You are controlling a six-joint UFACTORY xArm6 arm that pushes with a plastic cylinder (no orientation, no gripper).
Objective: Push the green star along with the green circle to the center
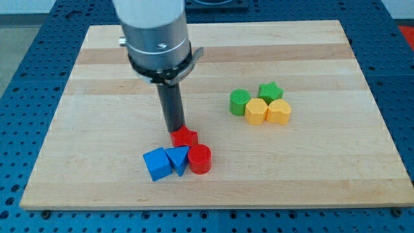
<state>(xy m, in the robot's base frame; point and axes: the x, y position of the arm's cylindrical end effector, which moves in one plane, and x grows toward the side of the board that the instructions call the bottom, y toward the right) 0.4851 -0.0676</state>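
The green circle (pixel 239 101) and the green star (pixel 270 92) sit right of the board's middle, touching two yellow blocks. My tip (pixel 175 131) is well to their left, just above and touching or nearly touching a red star-like block (pixel 185 137). The rod rises from there to the arm's grey body at the view's top.
A yellow block (pixel 256 111) and a yellow hexagon-like block (pixel 279 111) lie just below the green pair. A blue cube (pixel 157 164), a blue triangle (pixel 176 158) and a red cylinder (pixel 200 159) cluster below my tip. The wooden board (pixel 97 77) has blue table around it.
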